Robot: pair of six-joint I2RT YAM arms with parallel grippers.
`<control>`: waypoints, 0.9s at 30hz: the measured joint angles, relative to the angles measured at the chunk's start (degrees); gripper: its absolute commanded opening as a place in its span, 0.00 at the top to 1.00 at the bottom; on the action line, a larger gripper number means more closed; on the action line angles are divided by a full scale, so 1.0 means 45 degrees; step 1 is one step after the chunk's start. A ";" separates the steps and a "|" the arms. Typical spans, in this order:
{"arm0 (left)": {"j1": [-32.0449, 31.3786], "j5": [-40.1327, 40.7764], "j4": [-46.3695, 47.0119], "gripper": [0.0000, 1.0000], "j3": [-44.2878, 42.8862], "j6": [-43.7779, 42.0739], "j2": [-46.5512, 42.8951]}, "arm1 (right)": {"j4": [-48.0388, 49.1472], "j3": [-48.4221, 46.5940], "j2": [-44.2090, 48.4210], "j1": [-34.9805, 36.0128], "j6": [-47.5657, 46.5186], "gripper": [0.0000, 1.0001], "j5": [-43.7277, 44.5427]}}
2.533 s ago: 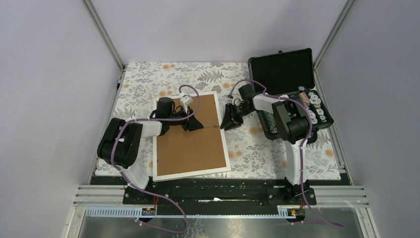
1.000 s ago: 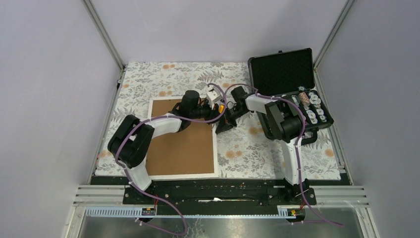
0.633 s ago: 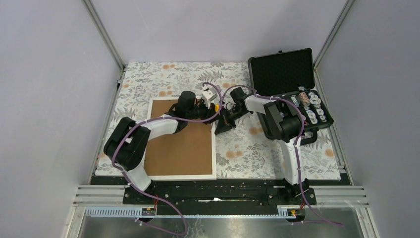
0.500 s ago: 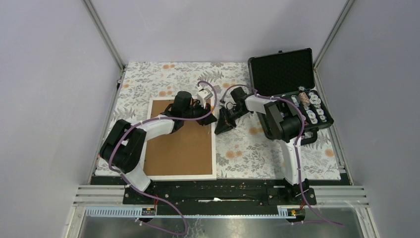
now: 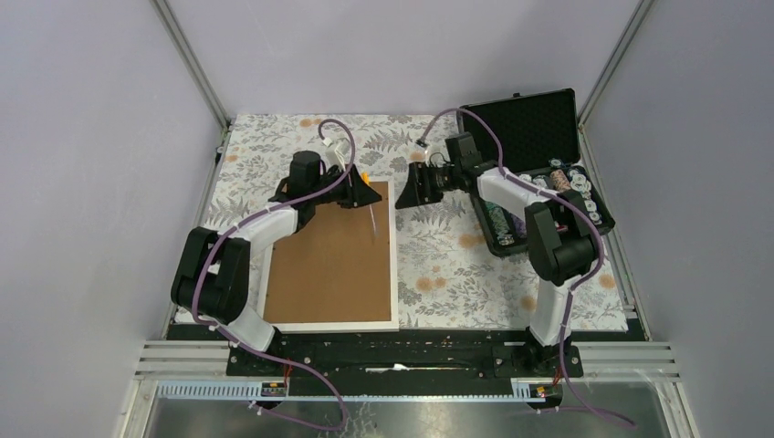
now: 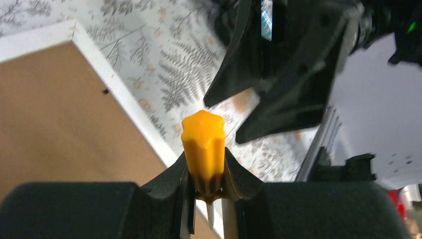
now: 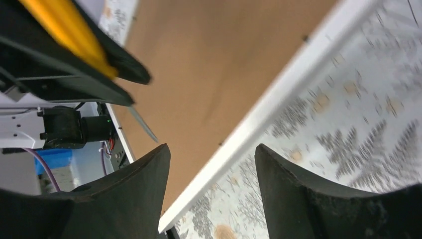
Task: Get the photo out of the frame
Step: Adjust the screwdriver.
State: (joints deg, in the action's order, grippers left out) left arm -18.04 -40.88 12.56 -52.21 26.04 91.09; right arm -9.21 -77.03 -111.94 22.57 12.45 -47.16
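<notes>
Left gripper (image 6: pixel 205 172) clenched on orange-handled screwdriver (image 6: pixel 203 142), blade angled down toward frame (image 5: pixel 394 274) beneath it, probably to pry backing tabs. Right gripper (image 5: pixel 408 187) released, empty, just beside left gripper. Frame face down; photo hidden under brown backing (image 5: pixel 329 265).

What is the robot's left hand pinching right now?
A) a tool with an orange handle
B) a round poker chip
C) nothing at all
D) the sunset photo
A: the left gripper is shut on the orange-handled tool, whose handle sticks out between its two fingers in the left wrist view.
</notes>
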 measured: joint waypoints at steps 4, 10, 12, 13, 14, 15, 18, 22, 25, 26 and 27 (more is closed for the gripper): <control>0.0029 -0.0267 0.0763 1.00 -0.0486 0.1559 0.0000 | 0.1195 -0.0024 0.0724 0.0806 -0.0005 0.28 0.0058; 0.0078 -0.0811 0.2064 0.98 -0.0573 0.3390 -0.0024 | 0.1841 -0.0034 0.0772 0.2040 -0.0151 0.59 0.0816; 0.0117 -0.0899 0.2472 0.99 -0.0573 0.3852 -0.0063 | 0.1962 -0.0044 0.0772 0.2210 -0.0160 0.60 0.0986; 0.0117 -0.0913 0.2594 1.00 -0.0573 0.3997 -0.0102 | 0.1967 -0.0053 0.0772 0.2254 -0.0209 0.52 0.1025; 0.0126 -0.0894 0.2579 1.00 -0.0573 0.4022 -0.0146 | 0.1977 -0.0058 0.0772 0.2288 -0.0189 0.45 0.1030; 0.0146 -0.0908 0.2560 1.00 -0.0559 0.4065 -0.0209 | 0.1972 -0.0078 0.0772 0.2302 -0.0238 0.40 0.1064; 0.0301 -0.0913 0.2594 1.00 -0.0481 0.4197 -0.0466 | 0.1928 -0.0083 0.0777 0.2307 -0.0423 0.33 0.1341; 0.0709 -0.0918 0.2793 1.00 -0.0204 0.4357 -0.0729 | 0.1627 -0.0073 0.0894 0.2157 -0.0437 0.28 0.1622; 0.1005 -0.0865 0.2749 1.00 -0.0170 0.4362 -0.0733 | 0.1321 -0.0223 0.0962 0.1700 -0.0233 0.20 0.1603; 0.1088 -0.0840 0.2744 1.00 -0.0170 0.4362 -0.0733 | 0.1175 -0.0379 0.0962 0.1462 -0.0185 0.18 0.1593; 0.1146 -0.0816 0.2749 1.00 -0.0170 0.4362 -0.0733 | 0.1117 -0.0529 0.0967 0.1273 -0.0141 0.16 0.1569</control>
State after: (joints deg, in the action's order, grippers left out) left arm -12.88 -44.56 24.93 -52.97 45.67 87.79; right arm -4.19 -79.42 -107.59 28.29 11.81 -40.10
